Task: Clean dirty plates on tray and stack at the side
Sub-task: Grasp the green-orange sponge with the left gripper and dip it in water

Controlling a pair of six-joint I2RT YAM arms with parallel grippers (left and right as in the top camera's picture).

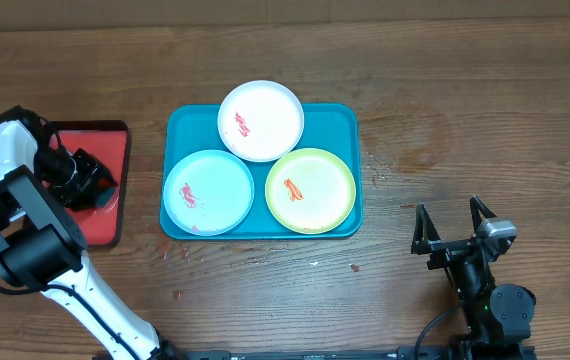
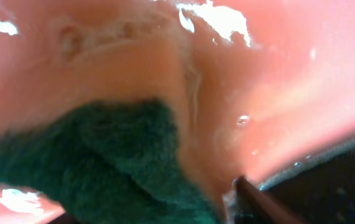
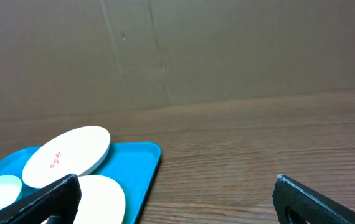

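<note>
The left tool point(image 1: 93, 183) is down in the small red tray point(image 1: 105, 135), likely to get the green sponge point(image 2: 103, 155) for wiping. Its own camera shows the sponge, up close, yet I cannot tell if the tool grips it. The right tool point(image 1: 448, 212) sits far off, opened wide, holding nothing. The white plate point(image 1: 261, 120), blue plate point(image 1: 208, 190) and yellow-green plate point(image 1: 310, 188) lie on the teal tray point(image 1: 340, 118), with red smears on them

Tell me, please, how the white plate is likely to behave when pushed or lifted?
The white plate looks thin and shallow, so it is probably light and fairly stiff. It overhangs the far rim of the tray, so a push may rock or slide it. Its smooth surface could be slippery.
</note>
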